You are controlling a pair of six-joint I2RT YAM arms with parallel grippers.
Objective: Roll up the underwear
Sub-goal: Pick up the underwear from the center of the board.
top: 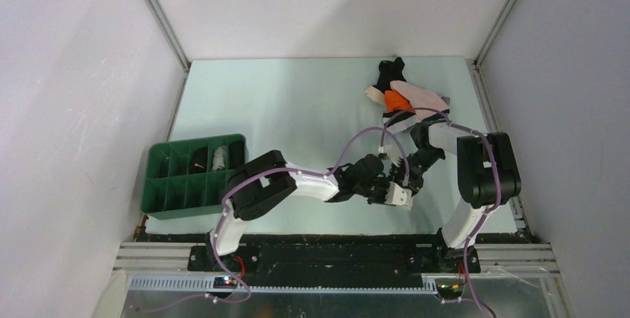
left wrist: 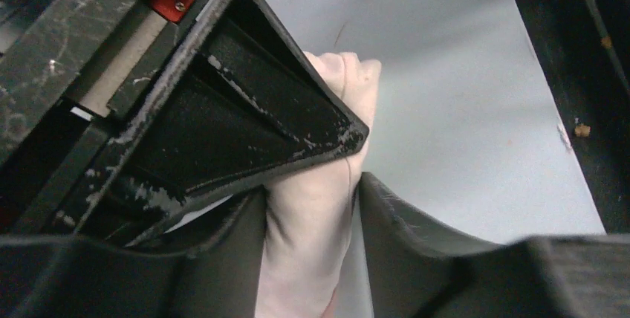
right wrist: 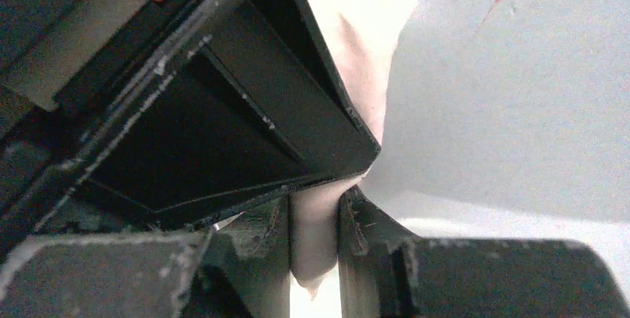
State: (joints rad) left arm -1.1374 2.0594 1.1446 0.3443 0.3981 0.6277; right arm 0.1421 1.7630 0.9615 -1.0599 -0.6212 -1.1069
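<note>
- Two arms [top: 297,183] [top: 486,166] are reaching over one counter [top: 297,95].
- One tray [top: 195,203] is holding one white roll [top: 219,158].
- Several garments [top: 405,95] are lying piled; one pink garment [left wrist: 312,244] is being held.

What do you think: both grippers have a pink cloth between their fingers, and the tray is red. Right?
No. The tray is green, not red; the top view shows it. The left gripper and right gripper do each have the pink cloth between their fingers.
</note>
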